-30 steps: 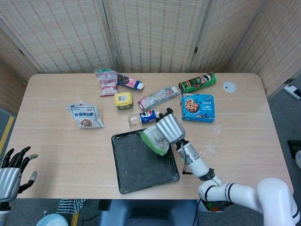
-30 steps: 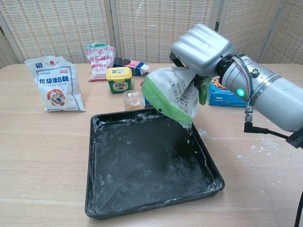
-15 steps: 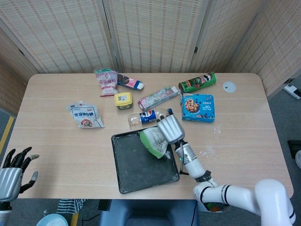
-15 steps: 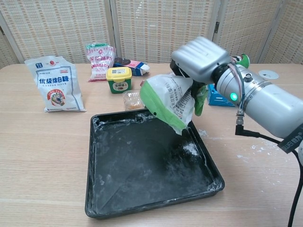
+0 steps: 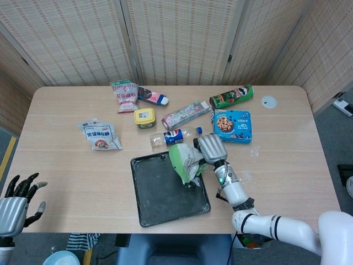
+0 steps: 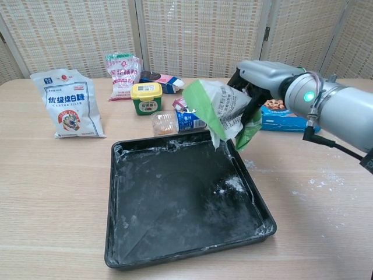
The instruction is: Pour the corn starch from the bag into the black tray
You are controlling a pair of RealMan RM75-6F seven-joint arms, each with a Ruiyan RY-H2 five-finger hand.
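My right hand (image 6: 259, 79) (image 5: 210, 149) grips the green and white corn starch bag (image 6: 220, 111) (image 5: 185, 160), tilted with its mouth down over the right rim of the black tray (image 6: 140, 233) (image 5: 149, 204). A small white heap of starch (image 6: 234, 184) lies inside the tray near that rim, and a thin dusting coats the tray floor. My left hand (image 5: 16, 199) hangs open off the table's near left corner, holding nothing; the chest view does not show it.
Behind the tray lie a small bottle (image 6: 175, 121), a yellow tub (image 6: 145, 97), a white sugar bag (image 6: 67, 105), a pink packet (image 6: 122, 73), a blue cookie box (image 5: 233, 125) and a green crisp can (image 5: 231, 96). Spilled starch (image 6: 326, 181) speckles the table right of the tray.
My right hand has rolled the bag over the back right part of the tray. A small heap of starch has landed in the tray.
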